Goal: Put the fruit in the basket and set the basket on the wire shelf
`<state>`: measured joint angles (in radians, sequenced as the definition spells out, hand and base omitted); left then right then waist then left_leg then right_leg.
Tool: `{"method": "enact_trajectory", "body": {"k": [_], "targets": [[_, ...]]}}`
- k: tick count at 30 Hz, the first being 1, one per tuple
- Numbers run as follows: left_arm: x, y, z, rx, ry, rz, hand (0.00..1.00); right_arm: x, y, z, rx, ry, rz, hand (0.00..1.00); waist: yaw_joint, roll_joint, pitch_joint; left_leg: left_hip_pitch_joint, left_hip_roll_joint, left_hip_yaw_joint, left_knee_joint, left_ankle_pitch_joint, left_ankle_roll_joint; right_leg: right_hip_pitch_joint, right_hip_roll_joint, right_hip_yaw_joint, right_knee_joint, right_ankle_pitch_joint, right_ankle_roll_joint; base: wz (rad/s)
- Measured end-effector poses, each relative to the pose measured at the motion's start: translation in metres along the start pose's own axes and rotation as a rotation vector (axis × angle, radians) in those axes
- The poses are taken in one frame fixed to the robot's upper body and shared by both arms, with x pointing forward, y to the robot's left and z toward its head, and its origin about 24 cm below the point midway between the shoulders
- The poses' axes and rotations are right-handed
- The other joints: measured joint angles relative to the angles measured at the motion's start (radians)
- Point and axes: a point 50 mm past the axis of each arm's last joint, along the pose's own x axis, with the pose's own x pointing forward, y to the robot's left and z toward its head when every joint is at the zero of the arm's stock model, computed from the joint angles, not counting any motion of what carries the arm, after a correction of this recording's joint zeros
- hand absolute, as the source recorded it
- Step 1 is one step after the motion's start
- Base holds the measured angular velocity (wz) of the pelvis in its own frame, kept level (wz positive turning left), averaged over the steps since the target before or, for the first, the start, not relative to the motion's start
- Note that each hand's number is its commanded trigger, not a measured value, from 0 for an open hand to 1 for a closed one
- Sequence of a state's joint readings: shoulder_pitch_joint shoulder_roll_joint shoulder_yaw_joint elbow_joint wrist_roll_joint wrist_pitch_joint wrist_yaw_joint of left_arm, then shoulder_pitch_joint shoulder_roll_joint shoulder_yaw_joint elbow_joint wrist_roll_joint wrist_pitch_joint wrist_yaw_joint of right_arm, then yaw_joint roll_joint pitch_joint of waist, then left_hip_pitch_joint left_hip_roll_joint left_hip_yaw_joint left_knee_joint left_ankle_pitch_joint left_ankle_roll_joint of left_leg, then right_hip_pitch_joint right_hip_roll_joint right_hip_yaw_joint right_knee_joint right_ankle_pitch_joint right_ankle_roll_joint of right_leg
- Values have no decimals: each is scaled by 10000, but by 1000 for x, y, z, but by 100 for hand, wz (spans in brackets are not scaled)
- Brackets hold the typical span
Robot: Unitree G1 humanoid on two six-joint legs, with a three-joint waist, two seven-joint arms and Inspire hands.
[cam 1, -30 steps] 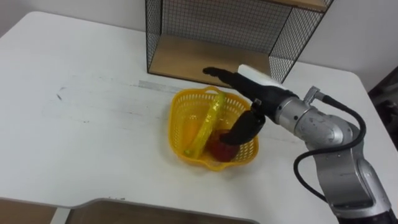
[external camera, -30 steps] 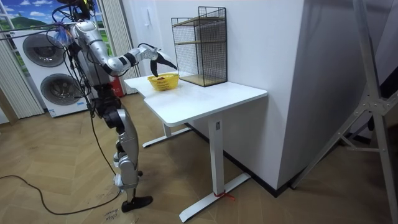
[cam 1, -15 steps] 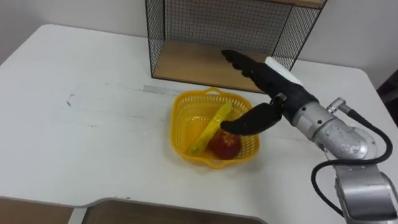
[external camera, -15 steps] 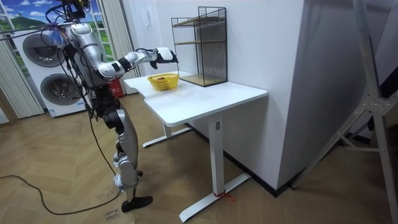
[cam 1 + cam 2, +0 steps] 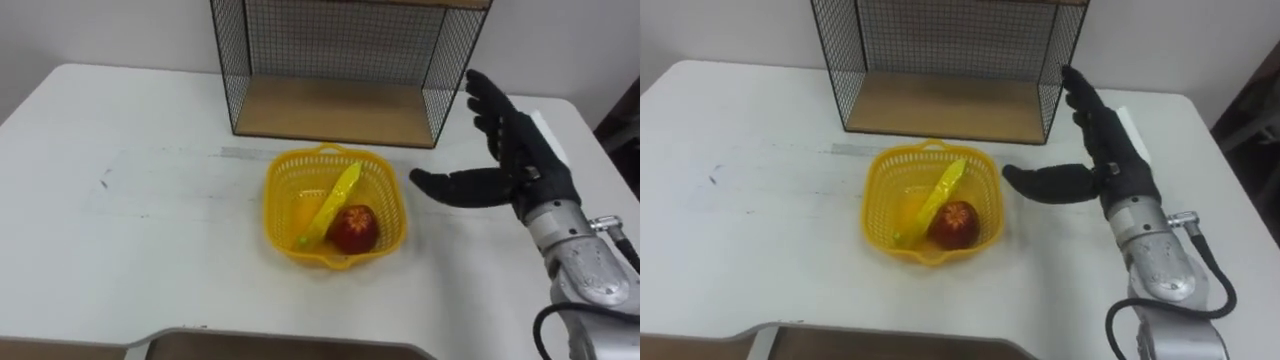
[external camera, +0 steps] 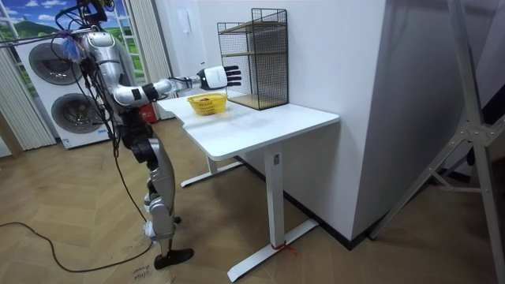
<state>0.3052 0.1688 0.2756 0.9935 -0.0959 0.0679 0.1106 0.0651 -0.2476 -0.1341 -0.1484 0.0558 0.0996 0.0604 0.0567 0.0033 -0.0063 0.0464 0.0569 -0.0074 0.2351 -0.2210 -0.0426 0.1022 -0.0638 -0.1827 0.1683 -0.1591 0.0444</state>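
A yellow plastic basket (image 5: 282, 196) (image 5: 880, 190) stands on the white table (image 5: 150, 250) in front of the wire shelf (image 5: 340, 60). Inside it lie a yellow banana (image 5: 329, 206) and a red apple (image 5: 353, 229) (image 5: 953, 224). My right hand (image 5: 515, 160) (image 5: 1105, 150) hovers to the right of the basket, lifted off it, fingers straight and thumb spread, holding nothing. In the room view the basket (image 6: 207, 103) sits on the desk and the right hand (image 6: 218, 76) is raised above it.
The wire shelf (image 5: 940, 60) has a wooden bottom board (image 5: 330, 108) level with the table and an upper board above. I stand at the desk's long front side, with washing machines (image 6: 59, 95) behind me. The table's front edge (image 5: 250, 335) is near.
My right hand has lifted out of the basket and drawn back to the right, fingers now spread. The apple lies in the basket. The eye view has shifted.
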Motion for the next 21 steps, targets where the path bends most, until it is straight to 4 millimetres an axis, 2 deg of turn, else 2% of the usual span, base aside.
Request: {"method": "enact_trajectory", "body": {"k": [4, 11, 14, 16, 18, 20, 21], "targets": [[-3, 13, 30, -1837, -1355, 761, 0, -3, -12, -2, 160, 55, -869, 0, 28, 15, 4, 32, -8, -15, -126, 10, 3, -7, -11, -32, -19, -9, 10, 0], [-11, 24, 73, -3459, -3018, 1938, 0, -21, -17, -20, 177, 747, -1594, 0, 80, -16, 42, 179, -17, -76, -177, 9, 6, 105, -18, -116, -4, -10, 13, 3], [-22, 38, 94, -4134, -4040, 2865, 0, -30, -25, -28, -70, 1060, -2250, 0, 178, 10, 46, 232, -11, -69, -305, 10, 6, 111, -14, -113, -7, -10, 13, -3], [-39, 51, 117, -4774, -5301, 3686, 0, -37, -31, -33, -122, 1298, -2701, 0, 307, 65, 70, 250, -8, -68, -308, 10, 5, 108, -8, -78, 2, -12, 15, -2], [-52, 60, 131, -5013, -6138, 4469, 0, -39, -33, -35, -139, 1373, -2871, 0, 331, 31, 46, 226, -14, -80, -306, 10, 5, 102, -10, -86, -10, -14, 18, 0], [-56, 63, 130, -5019, -6147, 5118, 0, -42, -35, -36, -101, 1402, -3058, 0, 329, 72, 67, 215, -23, -96, -300, 11, 4, 109, -9, -81, -50, -14, 18, 0], [-62, 65, 133, -5137, -6393, 5564, 0, -45, -37, -39, -99, 1557, -3241, 0, 375, 43, 44, 200, -21, -132, -283, 14, -1, 119, 0, -107, -75, -13, 17, 5]]}}
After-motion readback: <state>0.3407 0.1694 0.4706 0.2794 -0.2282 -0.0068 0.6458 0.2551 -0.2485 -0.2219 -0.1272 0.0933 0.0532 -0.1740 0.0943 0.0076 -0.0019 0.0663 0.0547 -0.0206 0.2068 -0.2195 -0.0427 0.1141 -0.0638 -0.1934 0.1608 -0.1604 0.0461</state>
